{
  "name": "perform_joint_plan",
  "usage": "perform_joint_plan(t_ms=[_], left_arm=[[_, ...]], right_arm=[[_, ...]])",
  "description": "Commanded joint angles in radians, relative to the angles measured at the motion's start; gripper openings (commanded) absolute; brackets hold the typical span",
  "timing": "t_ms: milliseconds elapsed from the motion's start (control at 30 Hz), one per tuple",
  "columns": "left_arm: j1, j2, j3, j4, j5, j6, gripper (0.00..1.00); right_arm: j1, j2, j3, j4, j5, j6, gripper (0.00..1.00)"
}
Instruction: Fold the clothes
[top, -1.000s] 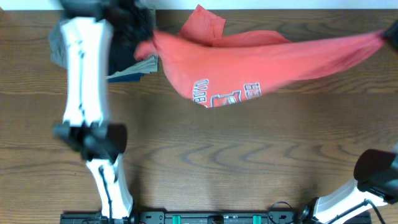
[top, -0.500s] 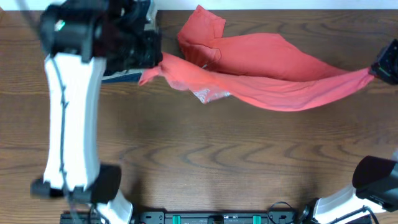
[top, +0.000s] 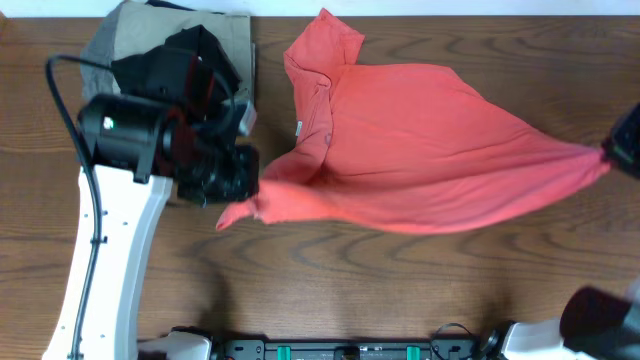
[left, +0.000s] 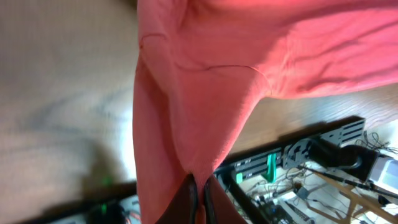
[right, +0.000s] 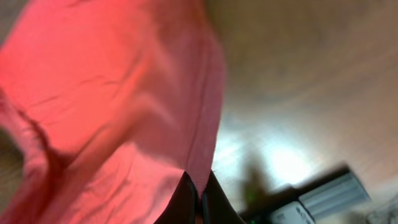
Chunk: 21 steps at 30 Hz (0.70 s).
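The clothes, a coral-red T-shirt (top: 420, 150), hang stretched between my two grippers across the back half of the table, collar and white neck tag (top: 298, 127) toward the left. My left gripper (top: 250, 196) is shut on the shirt's left corner. At the right edge of the overhead view, my right gripper (top: 611, 152) is shut on the opposite corner. In the left wrist view the shirt (left: 205, 81) runs down into the closed left gripper (left: 200, 188). In the right wrist view a hemmed edge of the shirt (right: 112, 99) is pinched in the right gripper (right: 200, 190). No lettering shows.
A stack of folded garments (top: 230, 40) in khaki, grey and black lies at the back left, partly under my left arm (top: 105, 250). Brown wooden table (top: 380, 290) stretches in front of the shirt. A rack with cables (top: 330, 350) lines the front edge.
Both grippers have drawn the shirt toward the front of the table and it has spread wider. The left arm moved forward but is still partly over the garment stack. The lettering has turned out of sight.
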<state>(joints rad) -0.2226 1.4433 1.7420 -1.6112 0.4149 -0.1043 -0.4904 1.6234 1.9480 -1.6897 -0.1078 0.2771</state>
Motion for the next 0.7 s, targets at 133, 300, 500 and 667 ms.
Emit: perform_joint_plan(t_ms=[133, 300, 500, 667], left_arm=[[0.0, -0.211, -0.175, -0.051, -0.094, -0.121, 0.06], [-0.001, -0.29, -0.298, -0.045, -0.082, -0.161, 0.06], [-0.012, -0.327, -0.431, -0.044, -0.038, -0.161, 0.06], [-0.014, -0.327, -0.499, -0.021, -0.038, -0.161, 0.07]], right_arm=[[-0.062, -0.201, -0.26, 0.08, 0.197, 0.145, 0.01], [-0.067, -0.251, -0.397, 0.124, 0.173, 0.146, 0.01], [-0.068, -0.261, -0.431, 0.13, 0.179, 0.164, 0.01], [-0.068, -0.267, -0.431, 0.133, 0.179, 0.161, 0.01]])
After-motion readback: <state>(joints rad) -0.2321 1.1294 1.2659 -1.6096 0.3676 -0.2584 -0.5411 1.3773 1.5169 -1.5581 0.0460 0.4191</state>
